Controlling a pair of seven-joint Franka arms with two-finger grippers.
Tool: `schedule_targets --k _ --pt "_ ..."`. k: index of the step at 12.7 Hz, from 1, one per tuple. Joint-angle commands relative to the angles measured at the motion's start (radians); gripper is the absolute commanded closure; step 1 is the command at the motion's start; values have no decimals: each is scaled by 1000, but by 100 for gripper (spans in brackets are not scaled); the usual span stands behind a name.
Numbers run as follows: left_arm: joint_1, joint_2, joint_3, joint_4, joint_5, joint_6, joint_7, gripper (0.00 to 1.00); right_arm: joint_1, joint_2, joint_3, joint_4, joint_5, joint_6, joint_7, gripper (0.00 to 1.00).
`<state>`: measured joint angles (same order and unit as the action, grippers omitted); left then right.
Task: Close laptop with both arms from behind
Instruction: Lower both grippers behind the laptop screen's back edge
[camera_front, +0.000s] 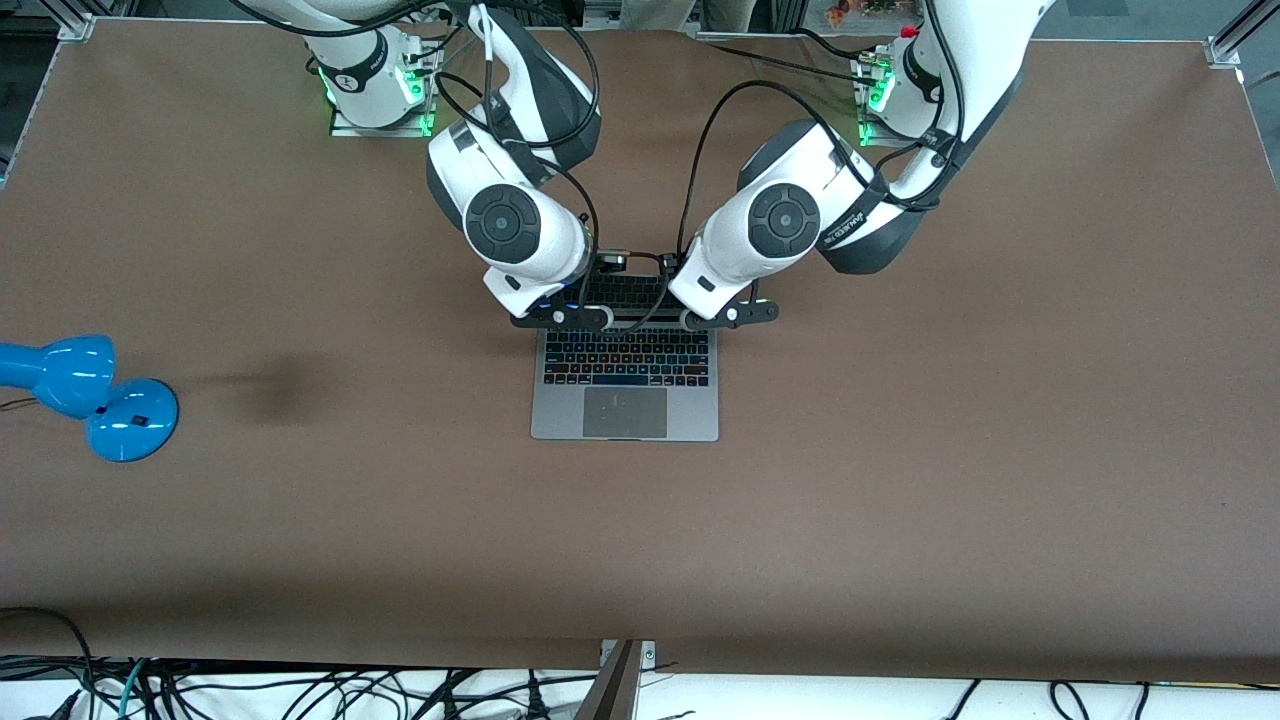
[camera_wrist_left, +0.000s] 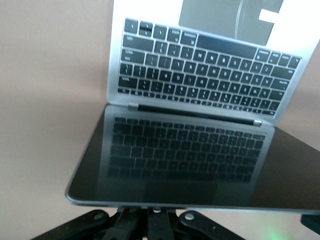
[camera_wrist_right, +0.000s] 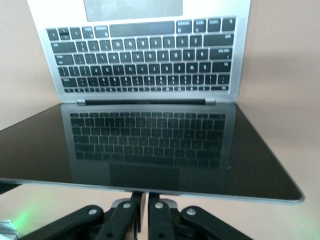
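The silver-grey laptop (camera_front: 625, 400) lies open in the middle of the table, keyboard and trackpad facing the front camera. Its dark screen is partly lowered and reflects the keys in the left wrist view (camera_wrist_left: 190, 160) and the right wrist view (camera_wrist_right: 150, 145). My right gripper (camera_front: 562, 318) and left gripper (camera_front: 730, 314) sit side by side at the lid's top edge, toward their own arms' ends. Both are shut, and their fingers (camera_wrist_left: 161, 222) (camera_wrist_right: 159, 212) rest against the lid's back just under its rim. The fingertips are hidden by the lid.
A blue lamp (camera_front: 90, 395) lies on the brown table (camera_front: 900, 450) at the right arm's end. Black cables loop from both wrists over the laptop's hinge area. Loose cables hang along the table's edge nearest the front camera.
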<state>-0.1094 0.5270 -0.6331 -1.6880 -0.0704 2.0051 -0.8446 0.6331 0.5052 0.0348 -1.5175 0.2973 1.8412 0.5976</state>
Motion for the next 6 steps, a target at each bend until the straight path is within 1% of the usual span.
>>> schedule_targets --k 1,4,6 --pt "-18 66 9 85 67 -8 -43 100 -4 1 -3 -1 -12 33 -30 91" --pt "-23 93 9 117 124 -8 -76 100 -10 1 -9 0 -13 65 -70 91" --pt "-23 105 16 126 124 -8 -76 100 -16 7 -9 0 -14 104 -85 91"
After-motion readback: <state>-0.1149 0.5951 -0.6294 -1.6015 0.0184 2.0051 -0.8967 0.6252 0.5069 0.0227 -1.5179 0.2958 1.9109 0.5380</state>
